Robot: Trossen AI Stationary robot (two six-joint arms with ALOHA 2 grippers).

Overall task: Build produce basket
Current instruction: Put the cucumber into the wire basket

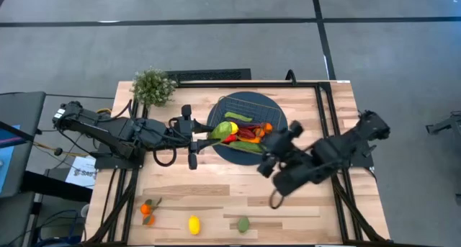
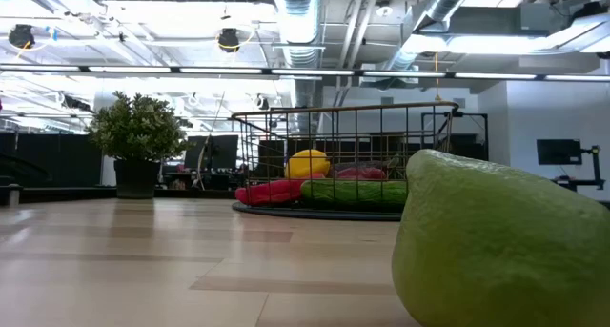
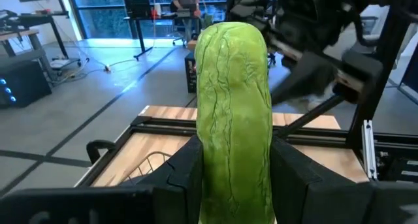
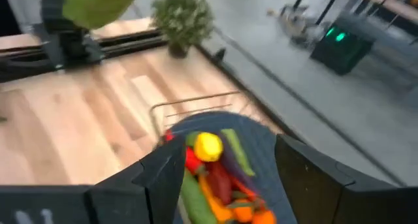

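Green and wrinkled, a long toy cucumber [image 3: 235,113] is sitting pinched between the dark fingers [image 3: 179,178] of the left gripper [image 1: 209,134], which is hanging at the left edge of the shallow dark wire basket [image 1: 248,101]. That basket is resting on a round dark blue mat [image 1: 277,116] toward the far side of the pale wooden surface [image 1: 216,196] and is holding a yellow lemon [image 1: 230,127], red peppers [image 1: 243,134], oranges and another cucumber [image 1: 246,147]. Beside the basket's right, the right gripper [image 1: 282,139] is hovering with its fingers spread wide, gripping nothing. Along the near edge, small oranges [image 1: 148,214], a second lemon [image 1: 194,224] and a green lime [image 1: 243,224] are lying apart. A bushy potted plant [image 1: 153,86] is standing at the far left corner.
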